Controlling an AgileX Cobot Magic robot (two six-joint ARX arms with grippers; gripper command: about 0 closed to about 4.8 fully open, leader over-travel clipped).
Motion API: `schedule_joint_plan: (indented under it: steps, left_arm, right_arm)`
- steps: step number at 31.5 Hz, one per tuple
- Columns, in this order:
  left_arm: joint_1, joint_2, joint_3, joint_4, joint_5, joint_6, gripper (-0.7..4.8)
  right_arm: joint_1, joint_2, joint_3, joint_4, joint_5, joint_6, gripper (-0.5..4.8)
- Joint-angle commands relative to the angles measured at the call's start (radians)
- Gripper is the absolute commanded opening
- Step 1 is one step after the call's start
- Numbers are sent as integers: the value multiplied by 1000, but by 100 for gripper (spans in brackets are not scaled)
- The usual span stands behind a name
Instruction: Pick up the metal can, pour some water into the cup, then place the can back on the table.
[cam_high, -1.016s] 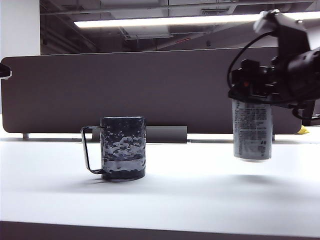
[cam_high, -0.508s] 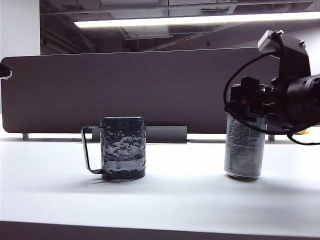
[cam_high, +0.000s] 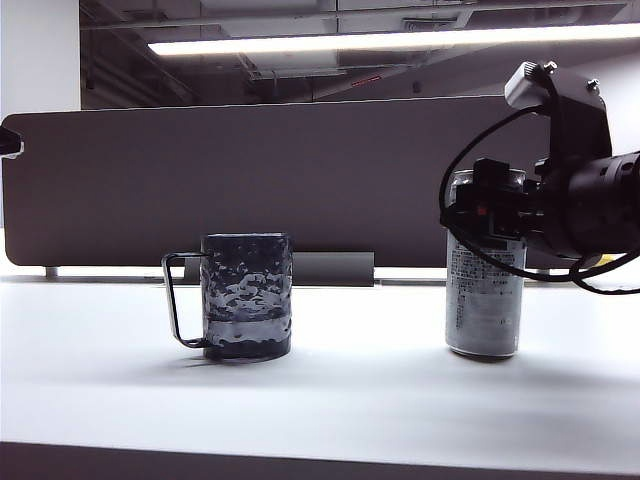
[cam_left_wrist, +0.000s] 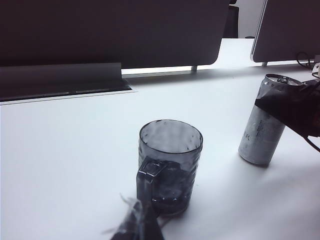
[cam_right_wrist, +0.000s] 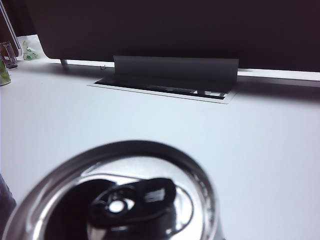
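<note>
The metal can (cam_high: 485, 300) stands upright on the white table (cam_high: 380, 400), to the right of the cup (cam_high: 247, 295). My right gripper (cam_high: 490, 210) reaches in from the right and is shut round the can's upper part. Its wrist view looks out over the can's lid and pull tab (cam_right_wrist: 130, 200). The cup is a dark dimpled mug with its thick, see-through handle on the left, and a paler band of water (cam_high: 247, 322) shows low in it. In the left wrist view the cup (cam_left_wrist: 170, 160) is close and the can (cam_left_wrist: 262, 132) stands beyond it. My left gripper (cam_left_wrist: 137, 225) hangs back from the cup, shut and empty.
A dark grey divider panel (cam_high: 300, 180) runs along the back of the table, with a raised grey cable flap (cam_high: 330, 268) behind the cup. A small yellow object (cam_high: 605, 262) lies at the far right by the panel.
The can hung above the table a second ago. My right gripper has come down and slightly left with it, and the can now rests on the tabletop. The cup has not moved.
</note>
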Motion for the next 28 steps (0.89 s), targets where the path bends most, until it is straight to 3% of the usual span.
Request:
schedule_joint_plan:
  steps: [1, 14, 19, 22, 26, 28]
  left_arm:
    - [0, 1, 1, 12, 4, 1, -5]
    - [0, 1, 1, 12, 4, 1, -5]
    - [0, 1, 1, 12, 4, 1, -5]
    - [0, 1, 1, 12, 4, 1, -5]
    - [1, 1, 1, 12, 4, 0, -5]
    - [14, 1, 1, 12, 8, 1, -5]
  right_arm:
    - [0, 1, 0, -6, 19, -39, 255]
    - [0, 1, 11, -6, 22, -111, 257]
    - [0, 1, 11, -6, 19, -110, 328]
    - [0, 1, 11, -6, 19, -110, 331]
    - [0, 1, 12, -5, 19, -110, 451]
    - [0, 0, 16, -3, 19, -110, 479]
